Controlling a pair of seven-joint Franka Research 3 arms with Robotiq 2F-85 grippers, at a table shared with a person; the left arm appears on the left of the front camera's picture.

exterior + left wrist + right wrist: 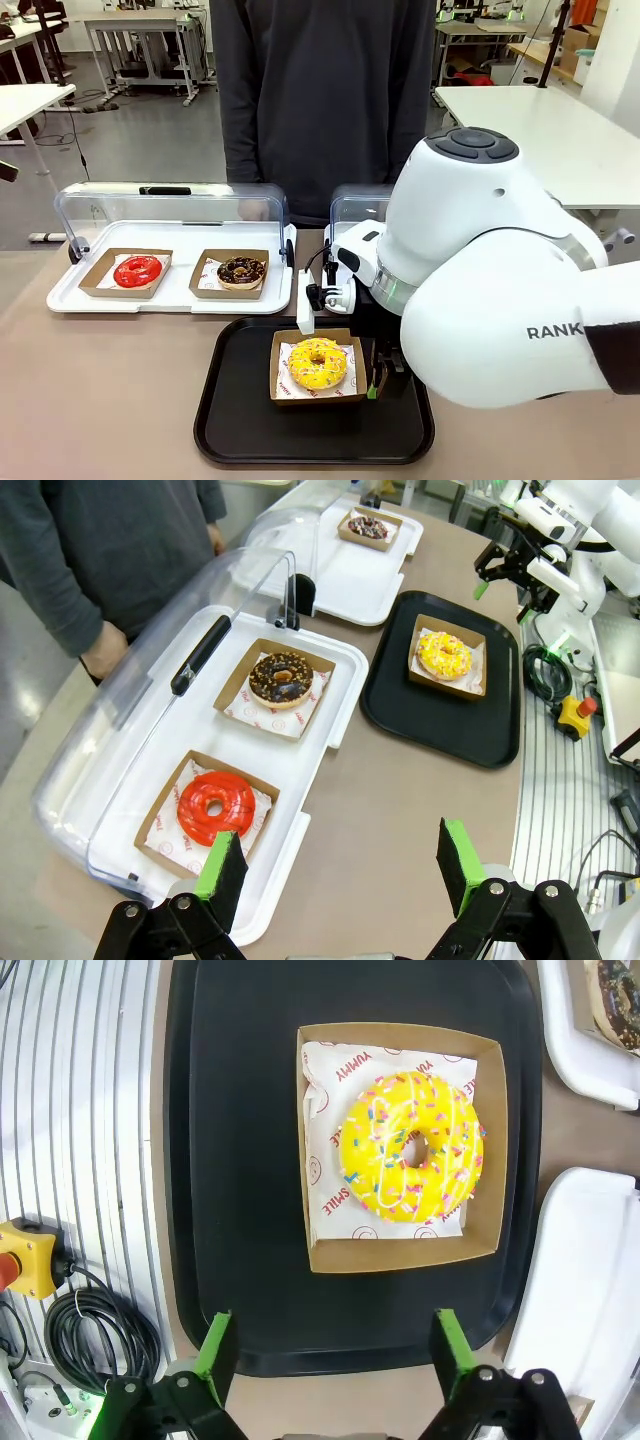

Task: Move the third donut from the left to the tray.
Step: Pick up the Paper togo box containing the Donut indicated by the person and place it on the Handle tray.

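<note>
The yellow-glazed donut (318,363) (443,654) (410,1147) with coloured sprinkles lies in its brown cardboard square on white paper, resting on the black tray (230,420) (440,730) (240,1160). My right gripper (378,375) (505,580) (330,1360) hangs over the tray's right side, beside the cardboard square and apart from it. It is open with nothing between its green pads. Over the bare tabletop, next to the white tray with the red donut, my left gripper (340,880) is open and holds nothing.
A white tray (60,298) with its clear lid raised holds a red donut (137,271) and a chocolate donut (241,271). A second white tray (350,580) carries another chocolate donut (369,526). A person (320,100) stands at the far side. A yellow stop button (25,1257) and cables (95,1330) lie beside the tray.
</note>
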